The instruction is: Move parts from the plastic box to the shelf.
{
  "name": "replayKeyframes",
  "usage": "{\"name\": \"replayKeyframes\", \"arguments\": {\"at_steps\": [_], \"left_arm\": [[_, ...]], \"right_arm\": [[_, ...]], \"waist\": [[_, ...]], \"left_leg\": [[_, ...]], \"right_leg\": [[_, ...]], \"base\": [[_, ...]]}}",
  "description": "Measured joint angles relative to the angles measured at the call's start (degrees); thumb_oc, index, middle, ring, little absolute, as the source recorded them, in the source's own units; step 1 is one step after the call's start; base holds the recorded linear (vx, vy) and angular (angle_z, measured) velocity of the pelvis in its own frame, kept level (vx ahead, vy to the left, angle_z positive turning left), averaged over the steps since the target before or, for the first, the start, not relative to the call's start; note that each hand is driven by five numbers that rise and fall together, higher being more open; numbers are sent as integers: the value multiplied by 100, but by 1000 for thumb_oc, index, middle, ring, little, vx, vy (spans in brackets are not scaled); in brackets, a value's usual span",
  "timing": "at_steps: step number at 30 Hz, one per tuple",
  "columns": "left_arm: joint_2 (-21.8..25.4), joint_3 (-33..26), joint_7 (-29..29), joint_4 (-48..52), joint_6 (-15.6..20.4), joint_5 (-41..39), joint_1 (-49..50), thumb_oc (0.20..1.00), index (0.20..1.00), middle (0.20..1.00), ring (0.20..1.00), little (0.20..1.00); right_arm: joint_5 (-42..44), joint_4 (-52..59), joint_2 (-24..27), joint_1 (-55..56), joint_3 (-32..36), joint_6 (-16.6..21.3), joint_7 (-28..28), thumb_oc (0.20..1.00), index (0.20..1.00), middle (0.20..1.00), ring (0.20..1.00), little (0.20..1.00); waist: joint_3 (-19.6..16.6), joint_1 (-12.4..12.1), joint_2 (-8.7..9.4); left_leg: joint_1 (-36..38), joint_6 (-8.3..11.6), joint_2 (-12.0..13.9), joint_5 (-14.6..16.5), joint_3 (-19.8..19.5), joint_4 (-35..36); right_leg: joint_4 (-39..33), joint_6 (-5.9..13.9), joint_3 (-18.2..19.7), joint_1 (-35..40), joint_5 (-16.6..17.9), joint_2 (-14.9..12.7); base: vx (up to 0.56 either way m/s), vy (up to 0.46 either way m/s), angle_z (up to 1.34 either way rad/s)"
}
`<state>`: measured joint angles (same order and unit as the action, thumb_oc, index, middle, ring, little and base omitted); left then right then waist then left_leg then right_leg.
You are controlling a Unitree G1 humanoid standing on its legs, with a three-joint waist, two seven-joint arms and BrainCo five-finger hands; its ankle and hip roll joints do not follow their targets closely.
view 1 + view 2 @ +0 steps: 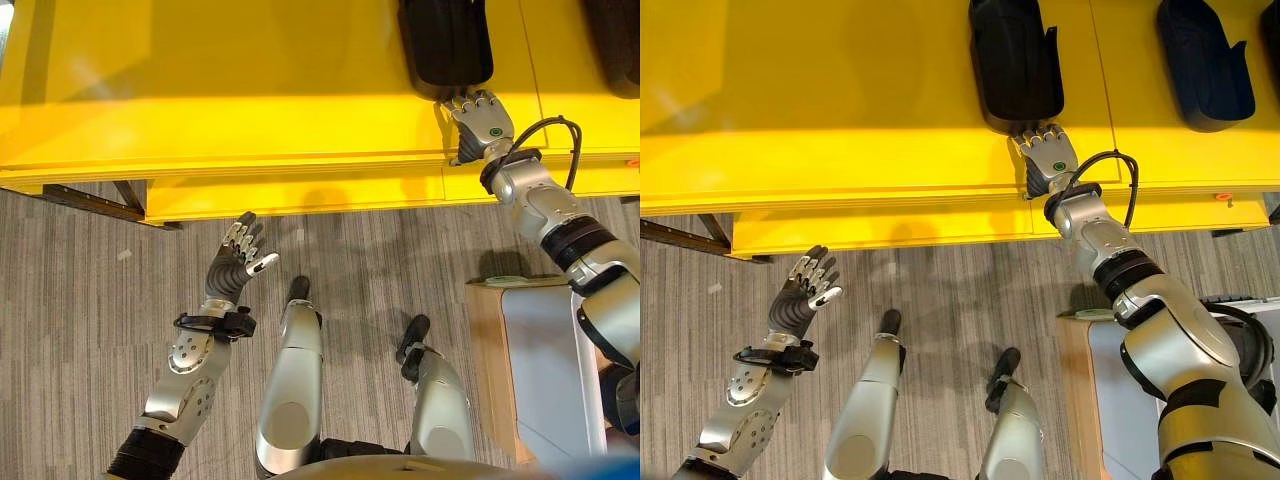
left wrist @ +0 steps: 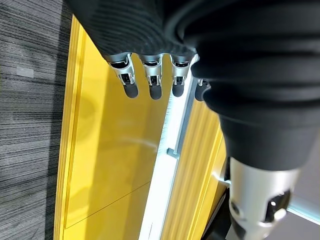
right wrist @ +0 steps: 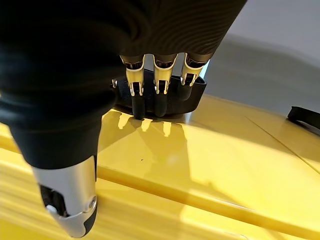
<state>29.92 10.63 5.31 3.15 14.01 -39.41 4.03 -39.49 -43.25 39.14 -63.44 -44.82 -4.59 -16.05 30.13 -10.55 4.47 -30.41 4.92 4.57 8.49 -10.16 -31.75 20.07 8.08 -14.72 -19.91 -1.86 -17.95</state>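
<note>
1. The left hand (image 1: pixel 236 262) is held up over the grey striped floor (image 1: pixel 80 300), on the near left. Its fingers are straight and a little spread, and it holds nothing.
2. On the near right stands a wooden box (image 1: pixel 487 340) with something white in it. I cannot tell what is inside.
3. Past the floor is the yellow shelf (image 1: pixel 840 150). Its front edge runs from left to right.
4. The right arm reaches far out over the shelf. The right hand (image 1: pixel 1046 152) lies low on the yellow top, with its back up.
5. Its fingers (image 3: pixel 136 97) are straight and close side by side. Their dark tips touch the near end of a black part (image 1: pixel 1015 65). They are not curled round it.
6. The black part lies on the shelf. Its long side runs from near to far, and one end points back at the hand.
7. A second black part (image 1: pixel 1205 65) lies to the right, well apart from the first. It lies almost the same way, a bit slanted.
8. The rest of the shelf top to the left is bare yellow.
</note>
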Motion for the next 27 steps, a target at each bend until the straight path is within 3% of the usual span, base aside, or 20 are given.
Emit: {"name": "replayKeyframes", "arguments": {"at_steps": [18, 27], "left_arm": [[30, -1, 3, 3, 29, -2, 11, 1000, 1000, 1000, 1000, 1000], [17, -7, 137, 5, 35, 1, -12, 1000, 1000, 1000, 1000, 1000]], "right_arm": [[232, -184, -4, -171, -132, 10, 2, 1000, 1000, 1000, 1000, 1000], [481, 1290, -40, 1370, 1196, -12, -218, 1000, 1000, 1000, 1000, 1000]], "waist": [[4, 8, -3], [8, 55, -9]], "left_leg": [[-85, -14, -10, 8, 19, -63], [-49, -15, 22, 10, 37, -46]], "right_leg": [[15, -4, 45, -94, 39, -3], [75, -7, 51, -99, 32, 8]], "base": [[0, 0, 0], [-14, -2, 0]]}}
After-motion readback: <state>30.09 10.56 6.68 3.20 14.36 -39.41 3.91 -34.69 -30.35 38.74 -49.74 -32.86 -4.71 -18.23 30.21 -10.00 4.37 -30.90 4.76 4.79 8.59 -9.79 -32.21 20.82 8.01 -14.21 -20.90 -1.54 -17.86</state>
